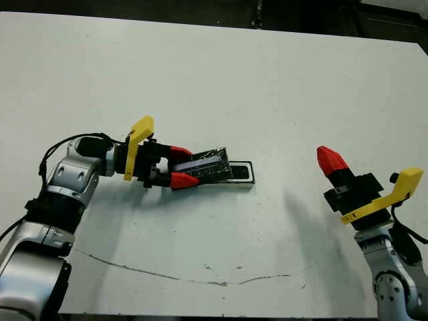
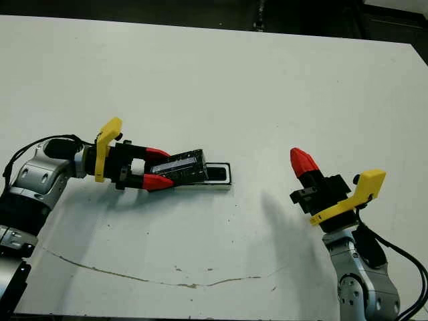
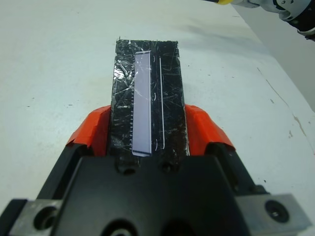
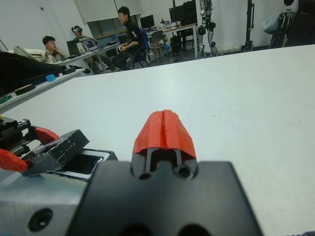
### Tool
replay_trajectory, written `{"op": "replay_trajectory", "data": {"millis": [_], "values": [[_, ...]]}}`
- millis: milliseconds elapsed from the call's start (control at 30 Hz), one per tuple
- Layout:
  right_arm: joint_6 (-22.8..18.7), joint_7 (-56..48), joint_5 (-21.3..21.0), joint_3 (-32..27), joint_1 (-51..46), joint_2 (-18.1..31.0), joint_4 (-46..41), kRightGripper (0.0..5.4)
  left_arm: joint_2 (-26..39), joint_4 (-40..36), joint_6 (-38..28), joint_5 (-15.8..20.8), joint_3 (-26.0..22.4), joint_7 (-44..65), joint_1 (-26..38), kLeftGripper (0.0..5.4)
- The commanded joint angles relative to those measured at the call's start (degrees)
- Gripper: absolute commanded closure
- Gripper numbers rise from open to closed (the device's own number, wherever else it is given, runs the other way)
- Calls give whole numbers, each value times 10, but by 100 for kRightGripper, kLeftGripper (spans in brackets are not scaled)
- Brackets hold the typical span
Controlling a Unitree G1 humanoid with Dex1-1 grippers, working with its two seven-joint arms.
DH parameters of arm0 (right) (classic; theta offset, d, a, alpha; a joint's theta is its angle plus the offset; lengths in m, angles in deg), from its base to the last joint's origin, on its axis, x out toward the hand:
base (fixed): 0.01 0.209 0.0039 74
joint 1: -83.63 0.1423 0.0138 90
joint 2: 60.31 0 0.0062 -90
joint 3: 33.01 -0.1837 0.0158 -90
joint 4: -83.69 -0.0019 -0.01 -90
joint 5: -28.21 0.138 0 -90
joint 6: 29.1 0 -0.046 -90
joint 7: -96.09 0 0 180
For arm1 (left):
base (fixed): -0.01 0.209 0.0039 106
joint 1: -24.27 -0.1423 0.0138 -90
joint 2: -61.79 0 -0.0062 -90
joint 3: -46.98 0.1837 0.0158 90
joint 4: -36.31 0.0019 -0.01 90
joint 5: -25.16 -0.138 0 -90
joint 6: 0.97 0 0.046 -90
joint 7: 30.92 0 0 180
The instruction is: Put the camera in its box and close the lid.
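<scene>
The white bench [image 1: 267, 80] fills the frame. Left of centre, the left gripper [image 1: 180, 165] clamps the lid [image 1: 208, 164], tilted above the box [image 1: 242, 172] with its camera [image 4: 84, 164]. Lower right, the right gripper [image 1: 330, 160] hangs closed, empty.

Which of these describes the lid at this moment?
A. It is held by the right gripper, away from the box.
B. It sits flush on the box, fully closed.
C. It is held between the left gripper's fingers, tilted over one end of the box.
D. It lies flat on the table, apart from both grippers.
C: the left gripper clamps the lid, which slants over the near end of the box; the right gripper is shut and holds nothing.
</scene>
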Motion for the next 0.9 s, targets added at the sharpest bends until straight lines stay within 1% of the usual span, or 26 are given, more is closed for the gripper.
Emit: {"op": "replay_trajectory", "data": {"millis": [33, 167, 433, 700, 900], "values": [[3, -7, 5, -5, -6, 9, 6, 540, -25, 6, 1, -14, 28, 12, -6, 225], [4, -10, 8, -6, -6, 8, 7, 540, -32, 7, 13, -18, 34, 6, -2, 225], [6, -6, 1, -5, -7, 8, 5, 540, -59, 34, -17, -29, 39, -2, 6, 225], [2, -2, 1, -6, -8, 7, 2, 540, -81, 51, -11, -37, 47, 1, 16, 225], [-2, 4, -2, -5, -9, 9, -4, 540, -98, 71, -46, -35, 45, 11, 20, 225]]}}
